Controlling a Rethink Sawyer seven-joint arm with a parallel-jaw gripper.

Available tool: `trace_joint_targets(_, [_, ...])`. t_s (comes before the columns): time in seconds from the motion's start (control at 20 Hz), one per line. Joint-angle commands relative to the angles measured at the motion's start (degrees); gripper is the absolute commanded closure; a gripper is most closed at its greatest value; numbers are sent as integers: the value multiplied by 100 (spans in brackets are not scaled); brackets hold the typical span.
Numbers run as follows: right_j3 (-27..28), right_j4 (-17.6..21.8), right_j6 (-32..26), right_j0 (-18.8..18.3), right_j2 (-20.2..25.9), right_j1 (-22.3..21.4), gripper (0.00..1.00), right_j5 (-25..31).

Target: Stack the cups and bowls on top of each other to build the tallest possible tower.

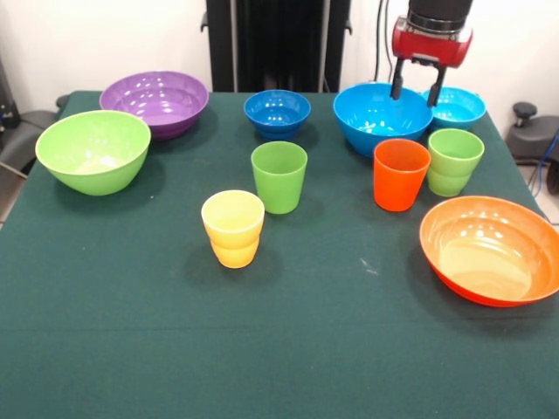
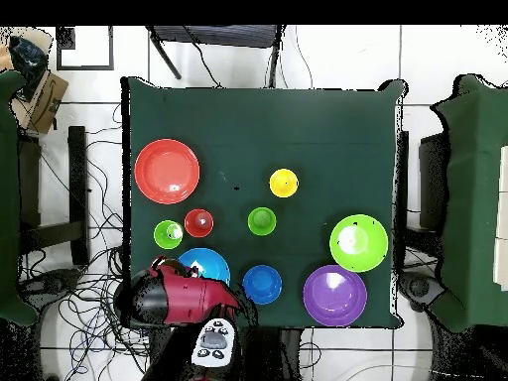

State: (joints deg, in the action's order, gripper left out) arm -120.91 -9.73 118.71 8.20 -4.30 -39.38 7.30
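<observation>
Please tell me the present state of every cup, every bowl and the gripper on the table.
gripper: open, empty, above the blue bowl.
bowls, including purple bowl, lime green bowl, orange bowl: upright, empty, unstacked.
cups, including yellow cup, orange cup: upright, standing separately.

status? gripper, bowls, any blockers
Gripper jaws open, empty, hovering over the large blue bowl. No tower yet: all bowls and cups separate on the table. Turquoise bowl sits right beside the blue one.
</observation>
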Motion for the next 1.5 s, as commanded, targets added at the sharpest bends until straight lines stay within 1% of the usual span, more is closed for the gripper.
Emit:
trace_joint_targets(0.05, [84,-234,997,-103,443,339,0,24])
trace_joint_targets(0.45, [99,-202,1047,-154,504,608,0,-309])
trace_joint_targets(0.65, [81,-205,1089,-131,516,662,0,-393])
trace_joint_targets(0.95, [97,-236,1139,-111,545,714,0,-451])
trace_joint_targets(1.3, [244,-283,1143,-89,550,860,0,-505])
trace_joint_targets(1.5, [259,-347,1178,-24,526,821,0,-431])
